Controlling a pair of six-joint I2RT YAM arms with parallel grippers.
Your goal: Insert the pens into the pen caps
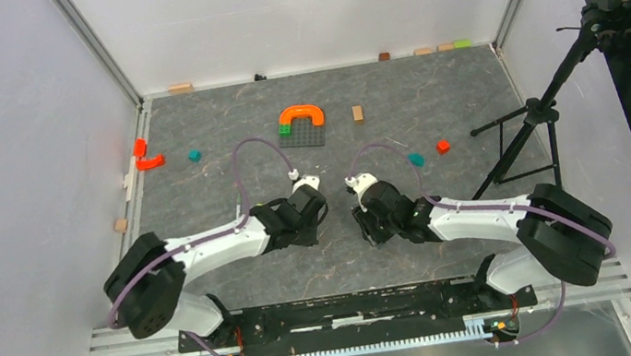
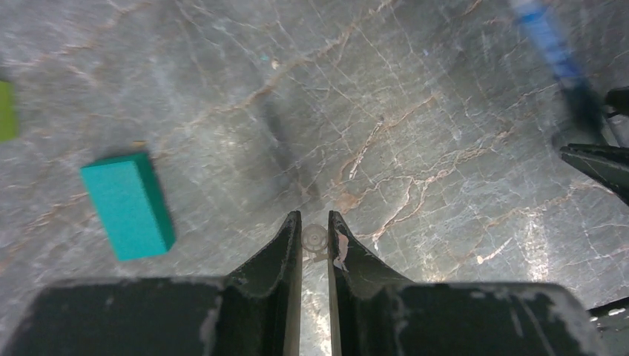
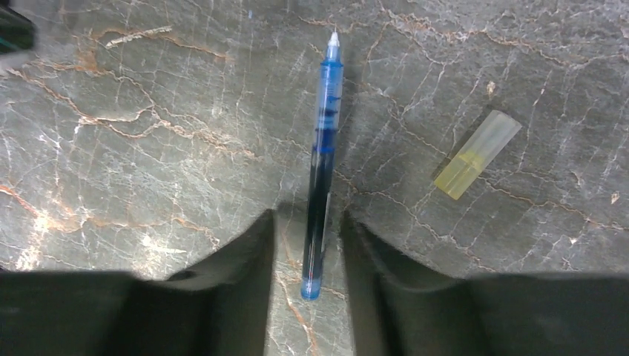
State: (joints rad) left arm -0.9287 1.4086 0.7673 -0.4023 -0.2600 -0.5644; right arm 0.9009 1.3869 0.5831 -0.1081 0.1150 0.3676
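Pen, blue with a dark core, sits lengthwise between the fingers of the right gripper, its tip pointing away from the wrist. The jaws stand apart, with a strip of table showing on either side, so nothing is gripped. A yellow cap lies ahead and to that gripper's right, apart from it. The left gripper is closed on a small clear round piece. A teal block lies off to its left.
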